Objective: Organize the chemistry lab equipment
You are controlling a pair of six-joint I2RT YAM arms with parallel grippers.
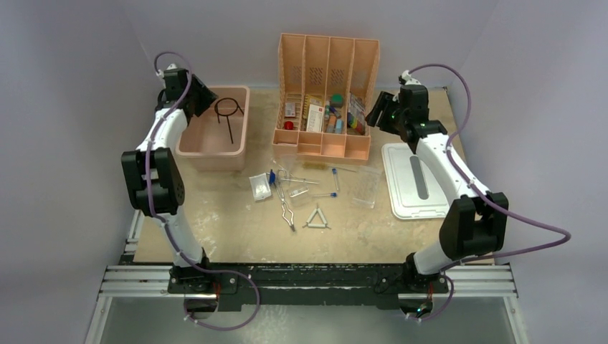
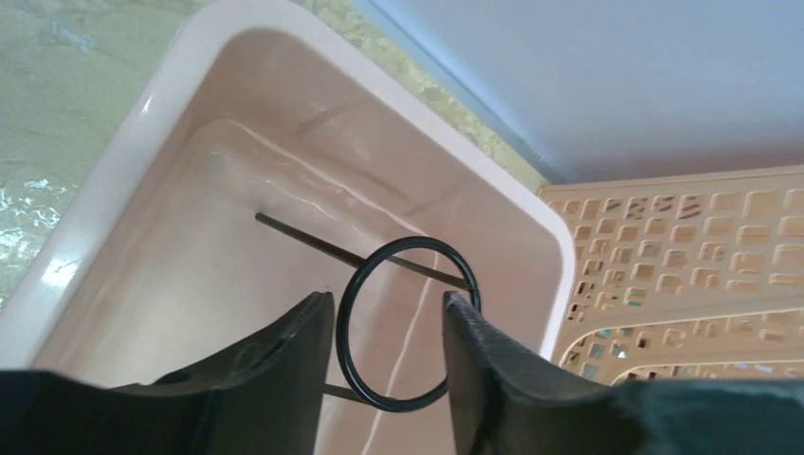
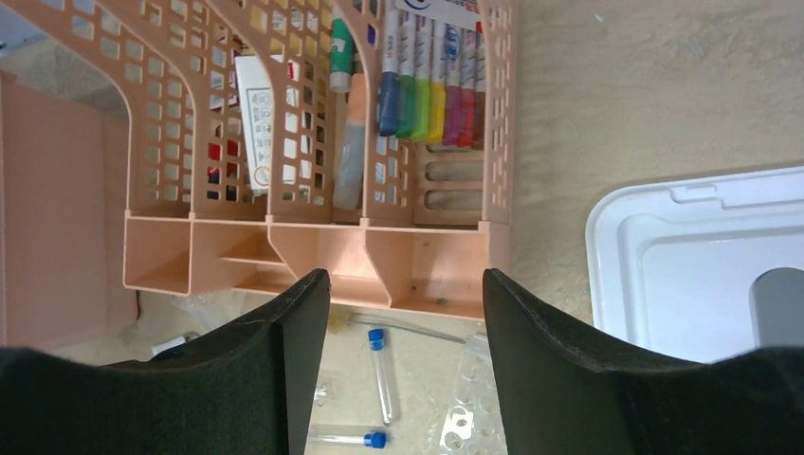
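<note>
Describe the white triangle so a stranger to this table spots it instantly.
Find the orange divider rack at the back of the table. Among the loose items in front of it, the white triangle lies toward the near edge, just right of the metal tongs. Nothing else there is a hollow three-sided outline.

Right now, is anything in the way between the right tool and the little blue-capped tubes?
Nothing visible blocks them. The right tool hovers open above the table, and the blue-capped tubes lie uncovered below it. The orange organizer stands close beside that path with its front edge.
</note>
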